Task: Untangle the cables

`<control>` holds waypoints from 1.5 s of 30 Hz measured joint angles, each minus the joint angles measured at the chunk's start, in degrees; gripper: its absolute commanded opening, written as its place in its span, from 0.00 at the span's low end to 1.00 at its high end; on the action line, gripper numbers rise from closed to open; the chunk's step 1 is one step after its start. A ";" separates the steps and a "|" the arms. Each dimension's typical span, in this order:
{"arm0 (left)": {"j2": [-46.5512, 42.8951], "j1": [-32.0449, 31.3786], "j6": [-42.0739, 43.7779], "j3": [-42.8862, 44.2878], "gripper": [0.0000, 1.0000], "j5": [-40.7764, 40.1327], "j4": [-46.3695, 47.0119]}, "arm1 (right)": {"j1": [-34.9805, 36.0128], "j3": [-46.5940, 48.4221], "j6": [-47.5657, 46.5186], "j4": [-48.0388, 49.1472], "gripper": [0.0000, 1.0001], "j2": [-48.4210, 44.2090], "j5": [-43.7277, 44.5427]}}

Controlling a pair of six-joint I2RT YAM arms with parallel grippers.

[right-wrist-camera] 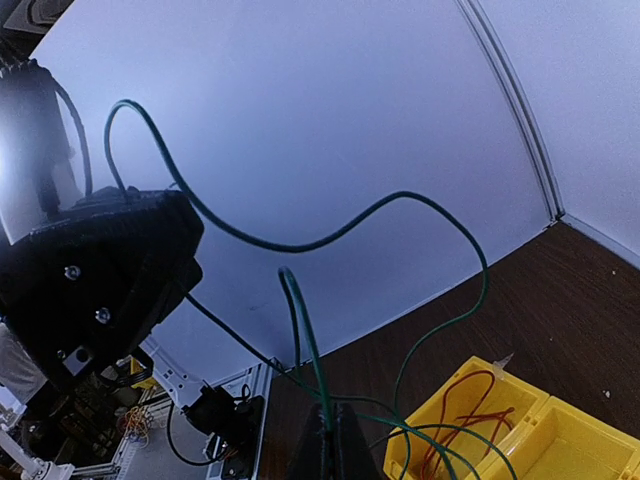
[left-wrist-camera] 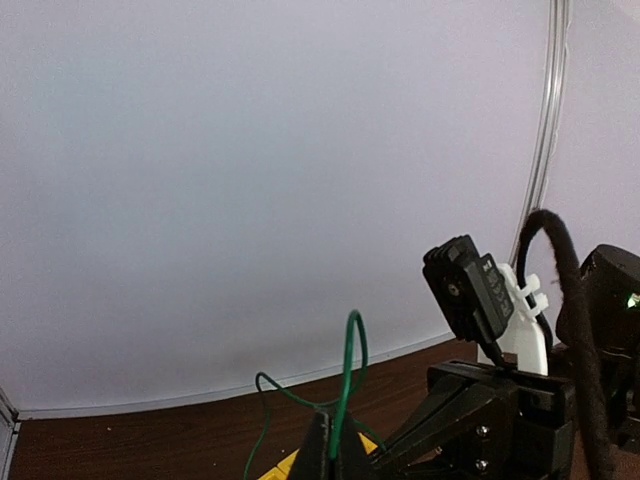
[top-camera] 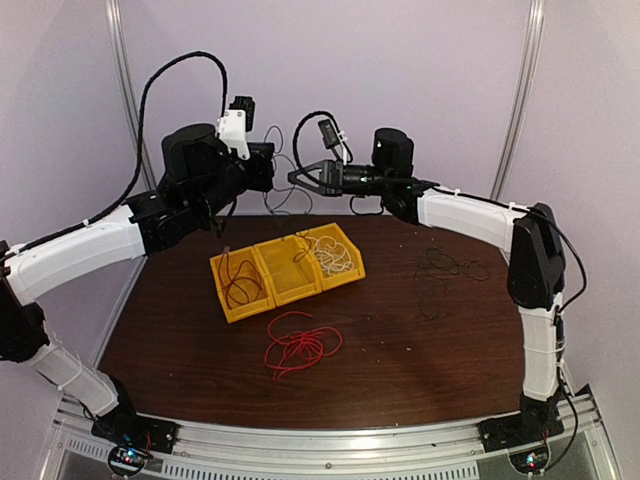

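Left end effector (left-wrist-camera: 335,452) was clamped shut on the green cable (left-wrist-camera: 347,380), high over the desk's (top-camera: 400,350) far edge. I saw the right end effector (right-wrist-camera: 328,445) pinching that same cable just beside it. Below, the yellow bin (top-camera: 296,296) held a white cable (top-camera: 335,255). A red cable (top-camera: 298,345) lay loose in front, and a black cable (top-camera: 445,270) lay farther right.

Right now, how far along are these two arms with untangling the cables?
Partway, it seems. Done: a white cable and a dark red cable each lie in their own compartment of the yellow tray. In hand: the left pincer and right pincer are both shut on a green cable, held up between them. Left: a red cable and a black cable lie loose on the table.
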 measured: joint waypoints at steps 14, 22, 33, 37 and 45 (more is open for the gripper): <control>6.97 3.15 -1.14 -3.28 0.00 0.57 2.45 | -0.74 0.07 -1.77 0.52 0.00 10.91 1.27; 9.77 6.84 -4.85 -7.45 0.00 2.95 4.90 | -0.74 1.31 -4.02 -2.21 0.00 17.81 3.91; 17.27 7.52 -11.47 -8.31 0.00 6.75 7.85 | -0.24 4.15 -10.75 -12.96 0.31 19.58 12.44; 18.51 7.82 -13.64 -8.66 0.00 6.78 9.88 | -0.11 3.76 -12.50 -16.59 0.40 19.23 14.36; 19.96 8.07 -16.85 -11.98 0.00 8.22 13.27 | -1.62 -9.62 -16.70 -21.09 0.44 5.14 15.52</control>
